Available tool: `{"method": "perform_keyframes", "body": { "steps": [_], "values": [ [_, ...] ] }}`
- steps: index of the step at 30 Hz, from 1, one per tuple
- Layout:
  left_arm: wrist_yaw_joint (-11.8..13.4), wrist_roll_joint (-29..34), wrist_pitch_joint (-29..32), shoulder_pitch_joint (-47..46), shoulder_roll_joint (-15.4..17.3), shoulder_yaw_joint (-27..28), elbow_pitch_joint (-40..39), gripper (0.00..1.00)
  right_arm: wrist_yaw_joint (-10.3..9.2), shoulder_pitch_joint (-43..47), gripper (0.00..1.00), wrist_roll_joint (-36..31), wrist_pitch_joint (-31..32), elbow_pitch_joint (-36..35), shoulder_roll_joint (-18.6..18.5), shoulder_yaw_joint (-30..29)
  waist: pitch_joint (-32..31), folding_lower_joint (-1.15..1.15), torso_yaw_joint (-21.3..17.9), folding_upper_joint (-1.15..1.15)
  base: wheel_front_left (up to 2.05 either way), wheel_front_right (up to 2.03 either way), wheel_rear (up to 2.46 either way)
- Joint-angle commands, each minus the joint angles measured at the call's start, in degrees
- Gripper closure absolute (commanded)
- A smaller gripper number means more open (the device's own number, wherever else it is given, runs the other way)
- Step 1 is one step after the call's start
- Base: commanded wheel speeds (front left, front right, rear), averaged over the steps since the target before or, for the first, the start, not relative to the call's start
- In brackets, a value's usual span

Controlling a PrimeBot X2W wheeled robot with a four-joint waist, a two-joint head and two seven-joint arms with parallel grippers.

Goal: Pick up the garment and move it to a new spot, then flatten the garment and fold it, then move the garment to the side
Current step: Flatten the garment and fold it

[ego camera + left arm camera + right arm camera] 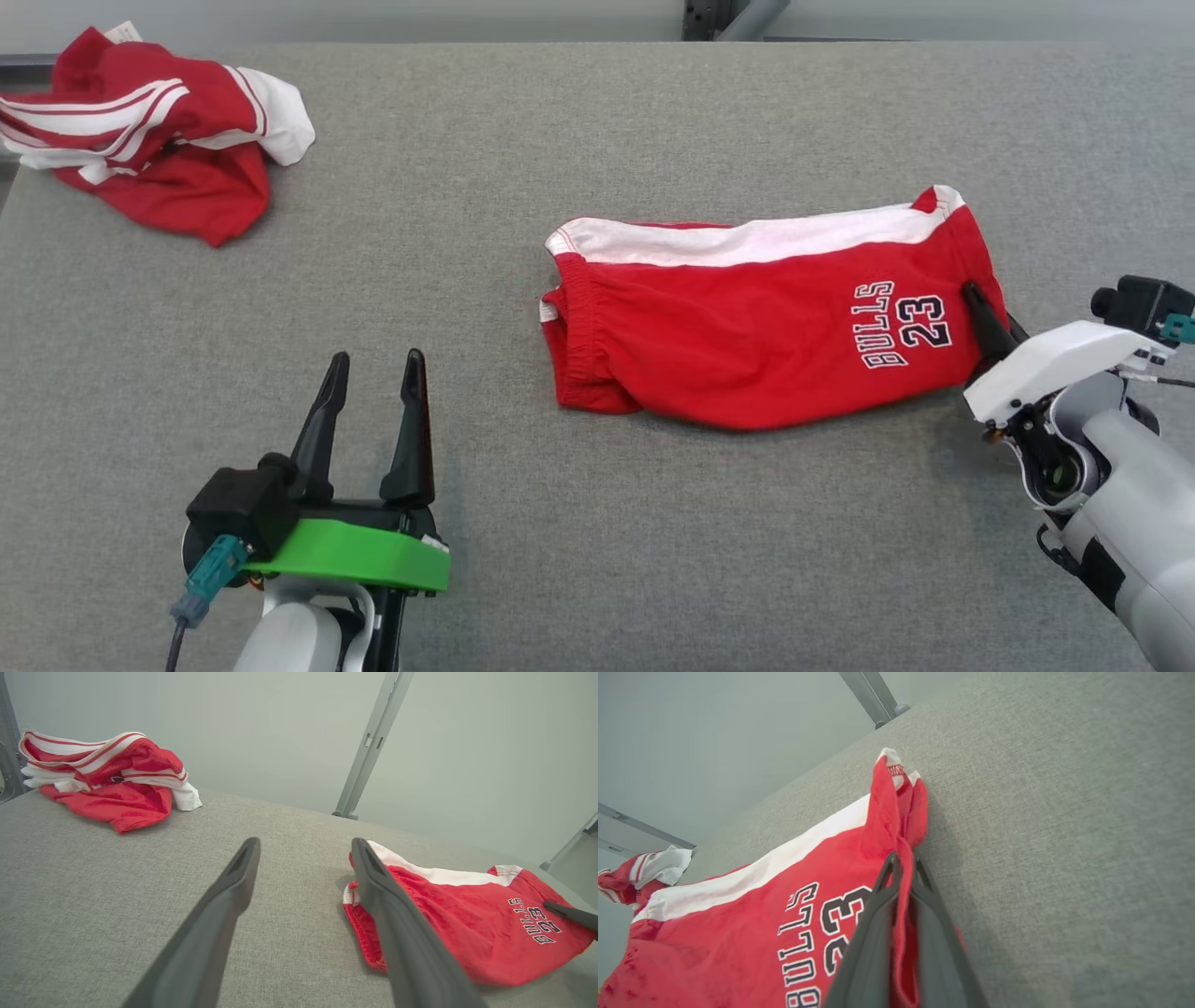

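- Garment [747, 327]: red shorts with a white side stripe and "BULLS 23" print; lying doubled over and roughly flat, right of centre on the grey table [523, 523]; waistband toward my left, leg hem toward my right.
- My right pincer [903, 870]: pressed together on a raised fold of red cloth at the leg-hem edge, just beside the print; cloth shows between the two fingers.
- My left pincer [373, 369]: spread and holding nothing; over bare table, near the waistband end but apart from it.
- Handling, as I judge it: light, soft, limp knit; it will droop and drag from a single pinch; not fragile; a thin fold may slip from a shallow bite.
- Hold advised: the hem pinch serves for one end; the gathered waistband corner, thicker and surer, for the other.
- Second red-and-white garment [159, 131]: crumpled at the far left corner, well apart.
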Motion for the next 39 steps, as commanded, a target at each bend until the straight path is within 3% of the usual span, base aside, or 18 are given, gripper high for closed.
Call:
{"method": "perform_keyframes", "body": {
  "steps": [1,9,19,28,39],
  "values": [
    [-0.10,0.47,0.00,1.06,0.43,-0.12,-0.24,0.00,-0.04,1.53,1.00,0.81,-0.70,-0.47,-0.49,-0.60,-0.97,0.00,-1.33,0.39,0.00,0.00,0.00],
    [0.59,0.89,-0.10,2.17,0.74,-0.60,-0.76,0.00,-0.04,7.29,1.00,1.81,-2.31,-0.81,0.35,-4.90,-3.08,0.00,-2.91,0.39,0.00,0.00,0.00],
    [0.92,-0.34,0.14,3.43,1.17,-0.13,-0.59,0.00,-0.03,4.86,1.00,-1.51,-2.33,-1.35,1.77,-5.69,-5.73,0.00,-2.39,0.39,0.00,0.00,0.00],
    [1.30,-0.93,-0.04,4.37,1.14,0.25,0.18,0.00,-0.03,-0.04,1.00,-6.57,-1.74,-3.56,5.56,-2.08,-7.23,0.00,-0.33,0.39,0.00,0.00,0.00],
    [0.88,-1.31,-0.36,4.50,0.08,0.55,0.68,0.00,-0.03,-3.02,1.00,-10.98,1.86,-2.21,13.42,5.22,-7.59,0.00,4.22,0.39,0.00,0.00,0.00]
  ]
}}
